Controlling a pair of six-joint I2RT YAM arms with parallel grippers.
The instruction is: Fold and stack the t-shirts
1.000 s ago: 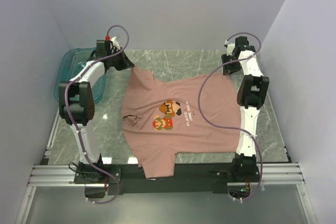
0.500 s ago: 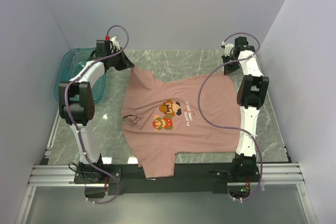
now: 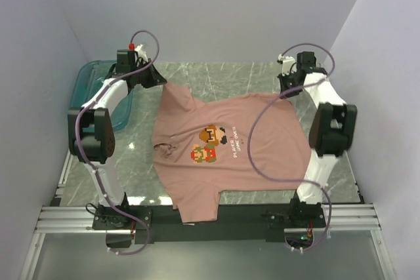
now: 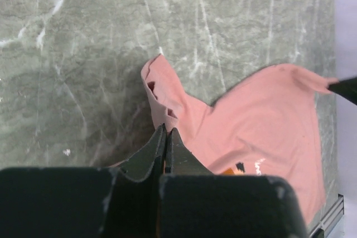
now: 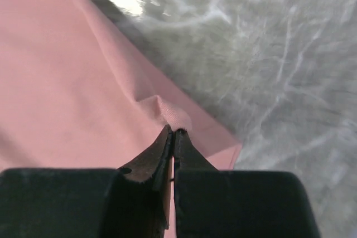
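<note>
A salmon-pink t-shirt [image 3: 223,152] with a pixel-character print lies spread over the marble table, its collar to the left and its hem to the right. My left gripper [image 3: 161,82] is shut on the far sleeve [image 4: 164,101] and lifts it a little off the table. My right gripper [image 3: 283,88] is shut on a pinch of cloth at the shirt's far right hem corner [image 5: 173,116], which puckers at the fingertips [image 5: 167,133]. The near sleeve [image 3: 197,208] hangs over the table's front edge.
A teal translucent bin [image 3: 88,93] stands at the far left, behind my left arm. White walls close in on the left, back and right. An aluminium rail [image 3: 210,218] runs along the near edge. Bare marble [image 3: 223,77] shows beyond the shirt.
My right gripper has closed on the hem corner, and the right arm has swung its elbow outward to the right and risen. The left arm has shifted slightly, still holding the sleeve.
</note>
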